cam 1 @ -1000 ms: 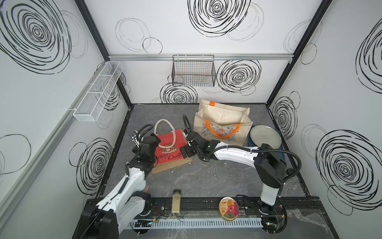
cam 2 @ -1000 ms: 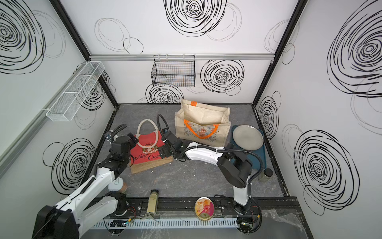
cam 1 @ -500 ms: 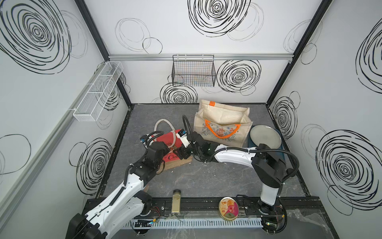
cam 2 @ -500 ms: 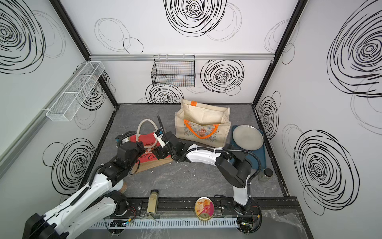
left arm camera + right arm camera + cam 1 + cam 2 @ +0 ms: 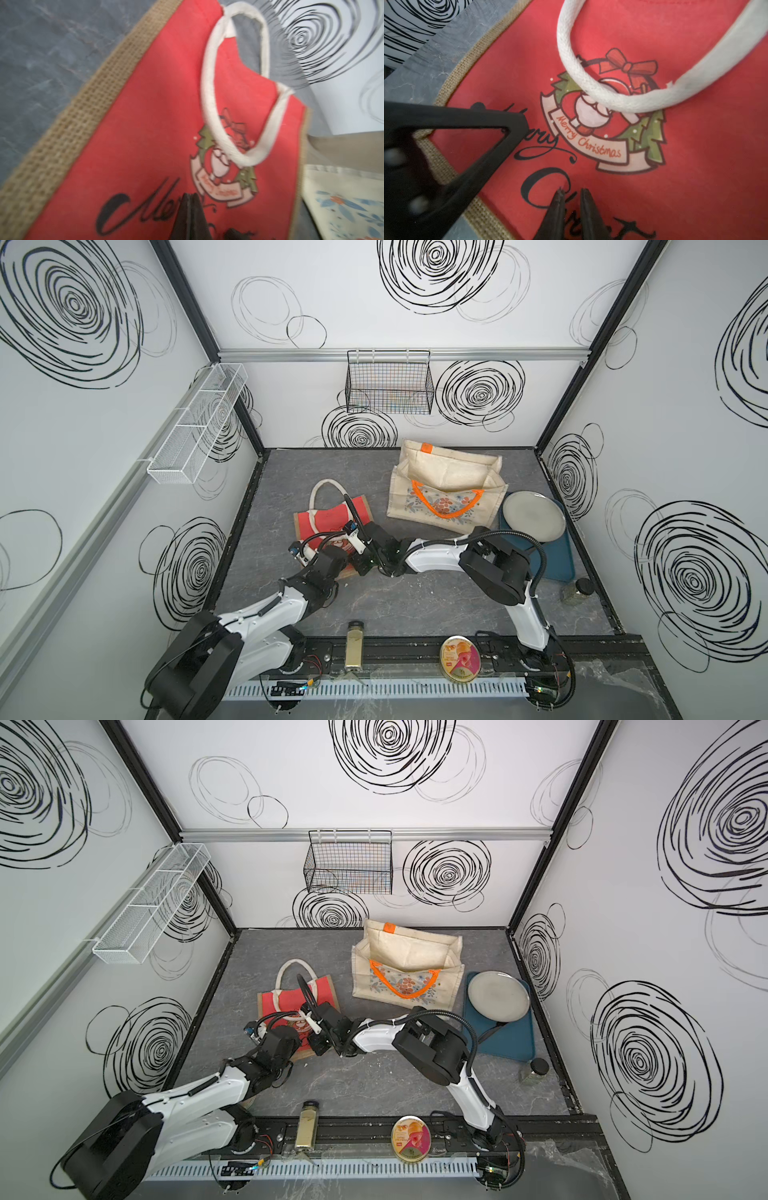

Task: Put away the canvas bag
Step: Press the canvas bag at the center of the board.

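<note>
- Canvas bag [image 5: 332,519], red with coarse burlap edging, is lying flat.
- Left gripper [image 5: 190,198] is hovering clenched.
- Right gripper [image 5: 572,194] is showing a slim gap; grasp unclear.

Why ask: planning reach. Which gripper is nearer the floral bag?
Right. The right gripper is over the red bag on the floral bag's side; the left gripper is beyond it, farther away.

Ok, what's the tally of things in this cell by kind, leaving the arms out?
Bags: 2 (red Christmas bag, floral cream bag)
Jars: 2 (spice jar, black-lidded jar)
Baskets: 2 (black wire basket, white wire basket)
Grey frying pan: 1
Blue tray: 1
Round tin: 1
Total: 9
</note>
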